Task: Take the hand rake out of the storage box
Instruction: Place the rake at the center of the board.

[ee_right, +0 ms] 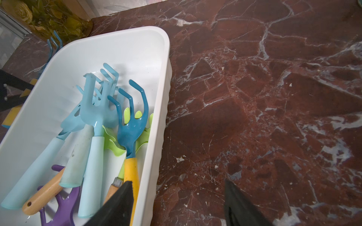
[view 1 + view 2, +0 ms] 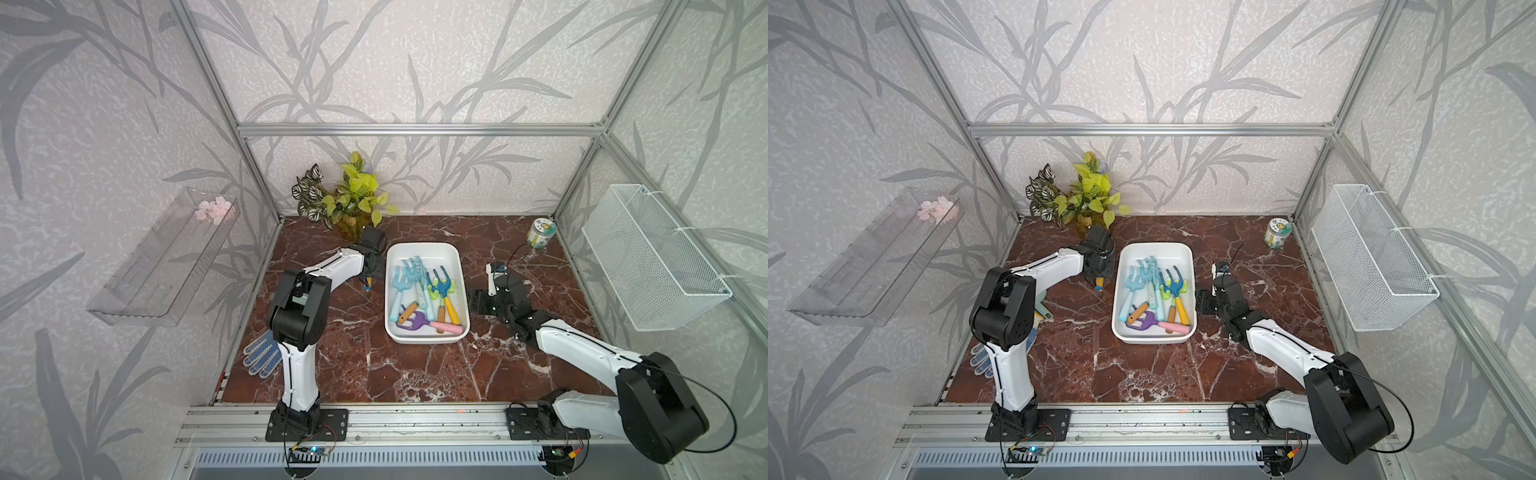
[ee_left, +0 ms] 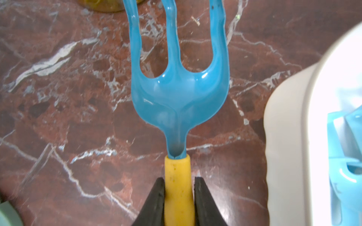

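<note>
Left gripper (image 3: pixel 179 182) pinches the hand rake (image 3: pixel 179 94), bottom centre; a slipping handle could swing it against the storage box (image 3: pixel 290 137), right.

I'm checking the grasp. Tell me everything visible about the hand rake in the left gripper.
The hand rake has a glossy blue head, plastic-looking, with three prongs, on a yellow handle. The left gripper is shut on that handle just below the head. It is outside the storage box, beside its wall, over the marble table; whether it rests there is unclear.
</note>
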You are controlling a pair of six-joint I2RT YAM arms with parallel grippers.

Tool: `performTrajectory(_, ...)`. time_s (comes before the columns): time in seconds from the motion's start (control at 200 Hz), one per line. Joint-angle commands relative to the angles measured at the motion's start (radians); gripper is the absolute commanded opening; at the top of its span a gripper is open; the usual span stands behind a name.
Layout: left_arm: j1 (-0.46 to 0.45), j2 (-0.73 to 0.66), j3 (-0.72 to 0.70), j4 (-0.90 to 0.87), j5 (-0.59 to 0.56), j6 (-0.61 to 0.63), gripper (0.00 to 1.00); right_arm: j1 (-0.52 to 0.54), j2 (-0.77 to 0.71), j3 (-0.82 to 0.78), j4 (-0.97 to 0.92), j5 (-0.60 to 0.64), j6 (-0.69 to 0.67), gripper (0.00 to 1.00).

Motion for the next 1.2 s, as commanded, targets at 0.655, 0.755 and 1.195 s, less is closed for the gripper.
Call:
performTrajectory(0.655,0.017,0.002,-0.028,0.06,0.006,0.004,0.87,0.016,0.043,0.082,-0.029,-0.059,-0.046,0.73)
performTrajectory(0.755,0.016,-0.133,-0.196,0.197,-0.03,-0.015,0.89,0.031,0.04,0.104,-0.052,-0.072,-0.058,0.73)
performTrajectory(1.195,-0.025,-0.566,-0.669,0.592,0.059,0.003,0.92,0.264,0.139,0.332,-0.27,-0.047,-0.004,0.71)
